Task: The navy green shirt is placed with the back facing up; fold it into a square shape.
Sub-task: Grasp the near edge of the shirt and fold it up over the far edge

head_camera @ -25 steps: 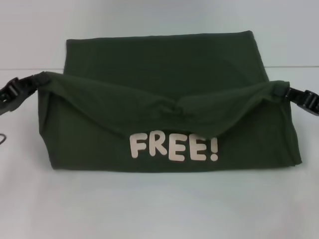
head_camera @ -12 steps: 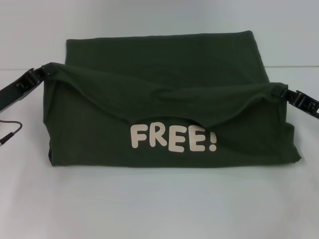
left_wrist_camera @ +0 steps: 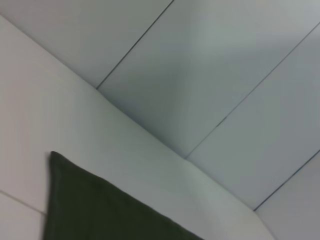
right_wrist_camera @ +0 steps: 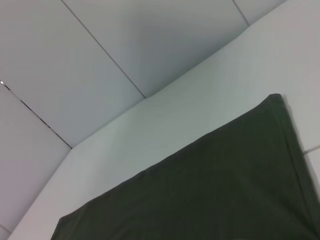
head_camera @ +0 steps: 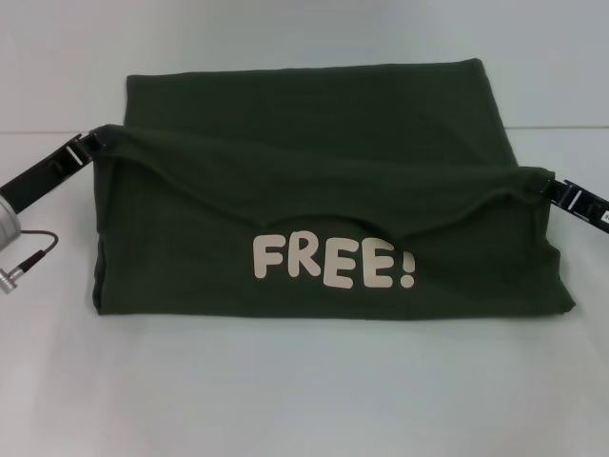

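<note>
Both claws pinch shirt (head_camera: 314,200) edge.

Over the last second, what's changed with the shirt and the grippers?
Both grippers, left and right, kept their pinch on the shirt and carried its lifted edge farther away from the robot, uncovering more of the FREE! lettering. The bottom layer stayed put, and the near fold slid a little away from the robot.

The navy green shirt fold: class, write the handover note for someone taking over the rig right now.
Left end effector: shut on the navy green shirt at its left corner.
Right end effector: shut on the right corner.
Shirt on the white table; near part lifted and carried toward the far edge, cream lettering showing.
Done: both corners gripped, fold begun.
Left: lay the flap down, release, finish the square.
</note>
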`<state>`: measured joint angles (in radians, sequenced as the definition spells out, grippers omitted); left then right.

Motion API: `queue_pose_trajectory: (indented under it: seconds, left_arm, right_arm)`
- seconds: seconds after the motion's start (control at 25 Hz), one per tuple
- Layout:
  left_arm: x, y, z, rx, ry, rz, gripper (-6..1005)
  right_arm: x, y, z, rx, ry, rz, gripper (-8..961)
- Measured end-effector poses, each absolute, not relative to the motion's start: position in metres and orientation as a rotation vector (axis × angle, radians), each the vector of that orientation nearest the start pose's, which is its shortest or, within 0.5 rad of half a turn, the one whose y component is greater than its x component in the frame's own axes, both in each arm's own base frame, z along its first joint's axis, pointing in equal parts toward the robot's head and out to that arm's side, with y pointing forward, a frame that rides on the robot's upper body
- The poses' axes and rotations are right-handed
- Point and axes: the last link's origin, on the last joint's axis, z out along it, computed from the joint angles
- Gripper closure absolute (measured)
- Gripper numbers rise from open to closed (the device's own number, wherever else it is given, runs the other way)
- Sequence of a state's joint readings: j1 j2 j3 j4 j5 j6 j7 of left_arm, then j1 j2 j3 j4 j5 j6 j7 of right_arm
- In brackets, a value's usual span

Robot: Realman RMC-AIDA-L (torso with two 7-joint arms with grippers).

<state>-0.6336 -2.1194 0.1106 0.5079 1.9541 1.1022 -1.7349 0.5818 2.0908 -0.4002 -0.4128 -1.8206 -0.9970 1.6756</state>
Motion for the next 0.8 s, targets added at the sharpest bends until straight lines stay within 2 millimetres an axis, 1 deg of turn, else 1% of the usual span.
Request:
queue_pose_trajectory:
  seconds: [0.16, 0.64, 0.8]
  left_arm:
    - [-0.314, 0.393, 0.029, -1.706, -1.372, -1.025, 966]
    - [-0.311, 0.399, 0.017, -1.702, -1.333, -0.971, 955]
    - [-0.312, 0.4, 0.011, -1.654, -1.331, -0.976, 951]
  right_arm:
    - [0.319, 0.387, 0.003, -1.826, 1.381, 0.874, 795]
    - [0.311, 0.401, -0.007, -1.837, 1.343, 0.797, 778]
    - [0.31, 0.405, -0.008, -1.835, 1.328, 0.772, 772]
